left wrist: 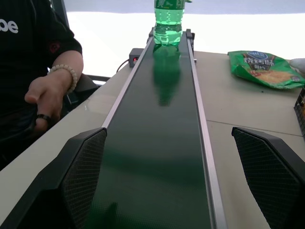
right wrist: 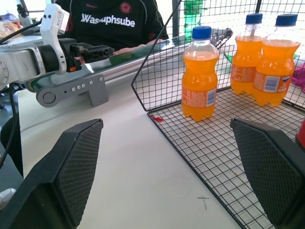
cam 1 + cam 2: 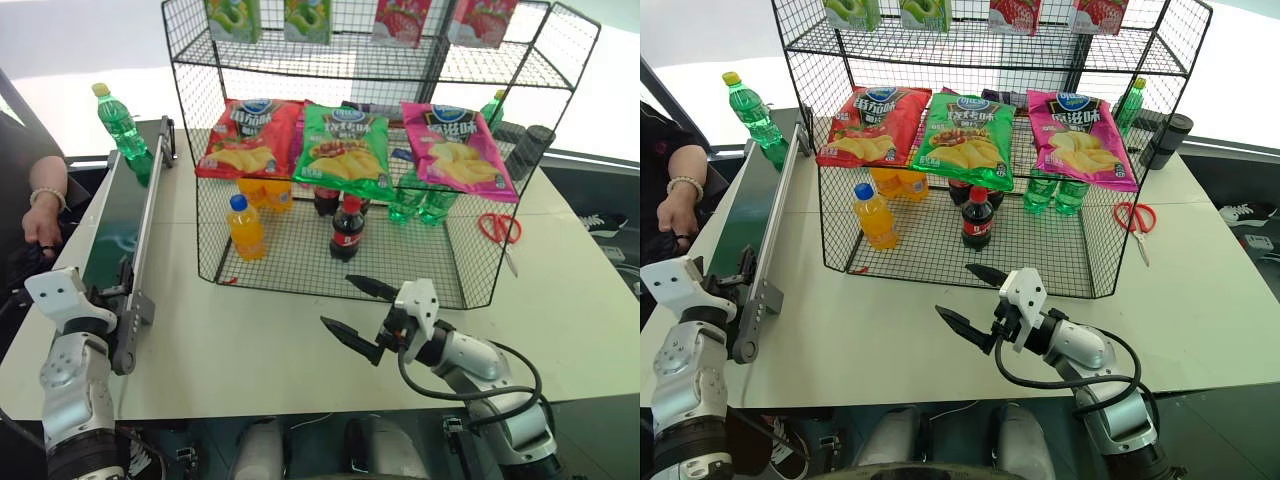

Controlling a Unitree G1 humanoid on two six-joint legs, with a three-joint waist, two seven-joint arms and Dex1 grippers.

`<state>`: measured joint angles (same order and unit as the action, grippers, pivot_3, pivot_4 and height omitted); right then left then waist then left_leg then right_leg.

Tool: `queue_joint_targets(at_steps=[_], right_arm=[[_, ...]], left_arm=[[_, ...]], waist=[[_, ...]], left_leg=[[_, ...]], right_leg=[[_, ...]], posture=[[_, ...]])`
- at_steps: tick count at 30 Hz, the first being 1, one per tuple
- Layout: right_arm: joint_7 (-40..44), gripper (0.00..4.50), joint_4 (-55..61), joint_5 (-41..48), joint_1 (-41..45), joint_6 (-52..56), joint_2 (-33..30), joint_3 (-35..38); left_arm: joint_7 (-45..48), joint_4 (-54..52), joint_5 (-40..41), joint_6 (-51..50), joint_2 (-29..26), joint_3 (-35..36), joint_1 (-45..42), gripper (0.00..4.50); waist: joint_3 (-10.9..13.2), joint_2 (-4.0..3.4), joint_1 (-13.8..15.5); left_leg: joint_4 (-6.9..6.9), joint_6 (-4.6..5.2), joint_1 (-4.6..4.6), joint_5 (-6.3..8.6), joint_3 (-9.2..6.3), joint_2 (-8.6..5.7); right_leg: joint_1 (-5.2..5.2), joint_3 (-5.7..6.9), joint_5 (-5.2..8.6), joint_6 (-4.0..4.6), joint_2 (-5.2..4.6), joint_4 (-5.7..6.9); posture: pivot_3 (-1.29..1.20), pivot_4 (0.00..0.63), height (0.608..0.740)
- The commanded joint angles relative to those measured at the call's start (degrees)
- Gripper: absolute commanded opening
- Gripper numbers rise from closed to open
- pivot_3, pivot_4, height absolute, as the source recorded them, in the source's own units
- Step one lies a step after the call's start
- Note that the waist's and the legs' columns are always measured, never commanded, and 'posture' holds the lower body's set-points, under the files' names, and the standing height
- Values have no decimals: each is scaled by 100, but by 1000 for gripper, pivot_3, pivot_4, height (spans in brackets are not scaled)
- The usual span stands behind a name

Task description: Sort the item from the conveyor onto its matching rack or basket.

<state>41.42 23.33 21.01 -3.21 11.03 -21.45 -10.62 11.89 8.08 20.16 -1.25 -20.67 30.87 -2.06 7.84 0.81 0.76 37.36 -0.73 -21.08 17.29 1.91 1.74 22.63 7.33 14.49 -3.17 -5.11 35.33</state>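
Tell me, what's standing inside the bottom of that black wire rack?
Inside the rack: orange bottles, cola bottles and green bottles. Hanging crisp bags partly cover the rear ones.

The bottle [image 3: 120, 122] is translucent green with a yellow cap, standing on a dark green belt [image 3: 118, 228] with grey rails. The rack [image 3: 440, 268] is black wire mesh. Its crisp bags are red [image 3: 248, 138], green [image 3: 345, 148] and pink [image 3: 457, 148]. Orange bottles [image 2: 199, 80] carry blue caps; the cola [image 3: 346, 230] is dark with a red cap. The scissors [image 3: 500, 230] have red handles. The table [image 3: 250, 340] is cream.
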Motion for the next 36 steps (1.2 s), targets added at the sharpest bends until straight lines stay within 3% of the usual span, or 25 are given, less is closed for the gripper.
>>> queue_joint_targets(at_steps=[1,36], right_arm=[[-40,4455,216,119,102,35,60,18],[-235,4455,472,151,236,283,91,-83]], left_arm=[[-81,-73,-7,167,-82,159,58,4500],[-166,232,14,264,-26,11,-66,4500]], waist=[[0,0,3],[0,0,2]], left_leg=[[0,0,0,0,0,0],[-1,0,-1,0,0,0]], right_leg=[[0,0,0,0,0,0],[1,1,0,0,0,0]], posture=[[0,150,734],[0,150,734]])
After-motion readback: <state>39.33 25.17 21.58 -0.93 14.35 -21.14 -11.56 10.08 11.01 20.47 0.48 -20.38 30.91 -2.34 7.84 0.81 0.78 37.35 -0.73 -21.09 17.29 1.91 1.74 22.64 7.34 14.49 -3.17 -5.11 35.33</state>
